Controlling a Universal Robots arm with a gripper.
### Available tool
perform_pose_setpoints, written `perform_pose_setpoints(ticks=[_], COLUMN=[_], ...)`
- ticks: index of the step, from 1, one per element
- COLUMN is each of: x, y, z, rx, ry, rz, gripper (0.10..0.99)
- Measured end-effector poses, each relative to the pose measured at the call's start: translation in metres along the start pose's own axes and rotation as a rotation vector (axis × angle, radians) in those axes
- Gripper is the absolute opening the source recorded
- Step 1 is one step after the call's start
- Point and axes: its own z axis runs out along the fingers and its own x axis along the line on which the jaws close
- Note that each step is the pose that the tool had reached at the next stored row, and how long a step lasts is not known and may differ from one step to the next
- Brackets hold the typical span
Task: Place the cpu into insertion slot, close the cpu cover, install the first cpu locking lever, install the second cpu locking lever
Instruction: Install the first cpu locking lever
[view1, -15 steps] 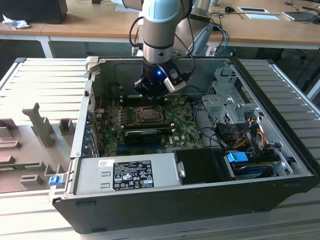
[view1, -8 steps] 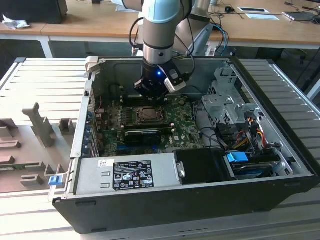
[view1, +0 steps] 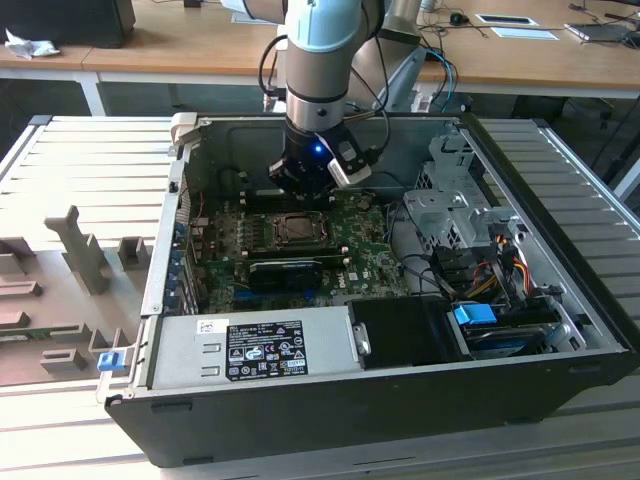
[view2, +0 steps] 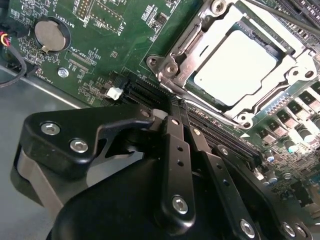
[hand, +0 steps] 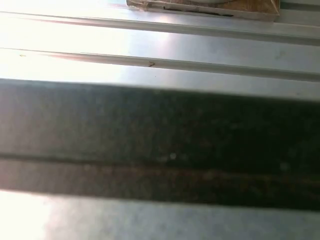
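One cpu (view2: 235, 67) sits in the insertion slot (view2: 280, 37) on the green motherboard (view2: 100, 55), with the cpu cover (view2: 197, 47) closed around it. My fingers (view2: 182, 130) hang just beside the socket, pressed narrow together, holding nothing.

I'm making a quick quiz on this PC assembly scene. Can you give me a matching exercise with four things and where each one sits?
Things:
1. cpu
2. coin battery
3. end effector
4. power supply

Places:
A. at the case's front edge, exterior view
B. above the motherboard, beside the socket
C. seated in the insertion slot
D. in a round holder on the green board

Pairs: 1-C, 2-D, 3-B, 4-A
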Motion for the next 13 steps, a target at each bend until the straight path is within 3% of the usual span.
perform_pose_setpoints(ticks=[9, 13], x=[0.0014, 0.0039], y=[0.0021, 0.0023], z=[-0.0183, -0.021], rx=[-0.001, -0.002], ry=[-0.0002, -0.0004], rz=[0.0, 0.0], gripper=[0.106, 0.106])
